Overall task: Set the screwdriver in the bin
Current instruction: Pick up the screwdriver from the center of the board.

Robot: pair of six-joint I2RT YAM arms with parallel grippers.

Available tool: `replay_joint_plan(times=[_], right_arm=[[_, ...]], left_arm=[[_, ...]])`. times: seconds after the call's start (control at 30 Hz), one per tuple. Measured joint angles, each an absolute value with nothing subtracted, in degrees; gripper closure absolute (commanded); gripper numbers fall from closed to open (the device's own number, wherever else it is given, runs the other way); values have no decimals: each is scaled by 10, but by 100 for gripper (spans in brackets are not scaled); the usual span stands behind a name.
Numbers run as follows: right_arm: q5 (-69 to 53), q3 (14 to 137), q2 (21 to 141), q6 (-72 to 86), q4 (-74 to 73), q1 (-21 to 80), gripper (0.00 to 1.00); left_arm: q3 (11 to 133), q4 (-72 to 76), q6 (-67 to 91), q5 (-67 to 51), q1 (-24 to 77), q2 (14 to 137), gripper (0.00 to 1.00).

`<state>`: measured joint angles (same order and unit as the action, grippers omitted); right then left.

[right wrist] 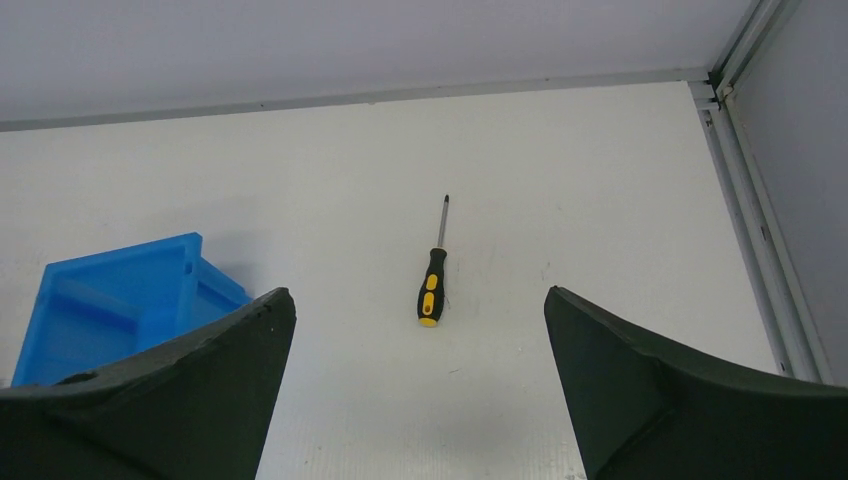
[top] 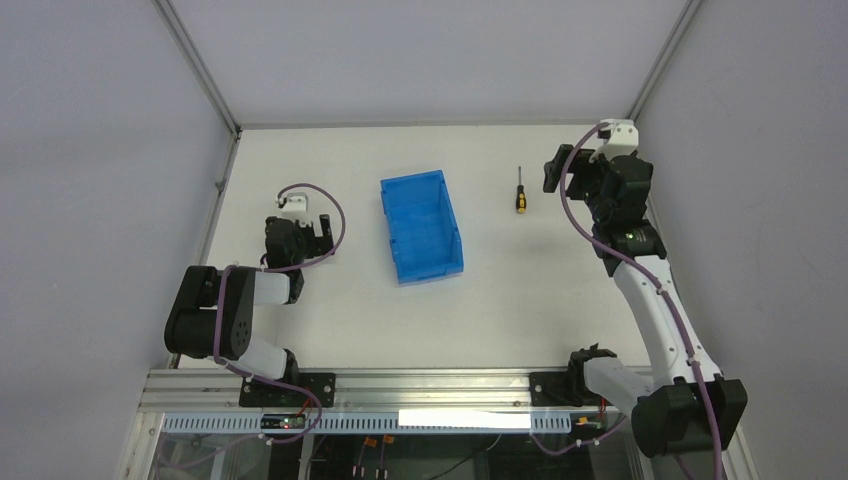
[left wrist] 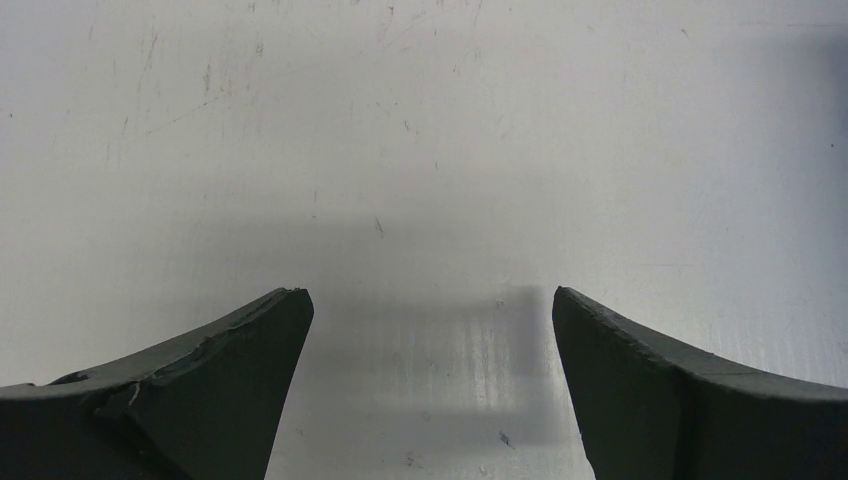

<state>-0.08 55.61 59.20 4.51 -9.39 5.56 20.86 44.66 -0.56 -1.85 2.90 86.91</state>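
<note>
The screwdriver (top: 520, 192), with a yellow and black handle and a thin dark shaft, lies flat on the white table to the right of the bin. The bright blue bin (top: 421, 228) stands mid-table with nothing visible inside. My right gripper (top: 553, 172) hovers just right of the screwdriver, above the table, and is open. In the right wrist view the screwdriver (right wrist: 432, 285) lies ahead between the spread fingers of the gripper (right wrist: 417, 295), untouched, and a corner of the bin (right wrist: 110, 300) shows at the left. My left gripper (top: 318, 232) rests low, left of the bin, open and holding nothing (left wrist: 430, 292).
Grey enclosure walls and metal frame rails (top: 215, 190) border the table on the left, back and right. The right rail (right wrist: 760, 230) runs close beside the right gripper. Bare table (top: 500, 300) lies between the bin and the arm bases.
</note>
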Motion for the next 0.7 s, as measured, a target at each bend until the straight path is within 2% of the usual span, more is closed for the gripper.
replay_joint_plan(times=[0.33,0.7], right_arm=[[-10,736,620,27,-239,56,1],[-27,811,659,20,-304,56,1]], left_arm=[[209,447,-6,-18,29,869,0],[209,447,-6,-20,25,869,0]])
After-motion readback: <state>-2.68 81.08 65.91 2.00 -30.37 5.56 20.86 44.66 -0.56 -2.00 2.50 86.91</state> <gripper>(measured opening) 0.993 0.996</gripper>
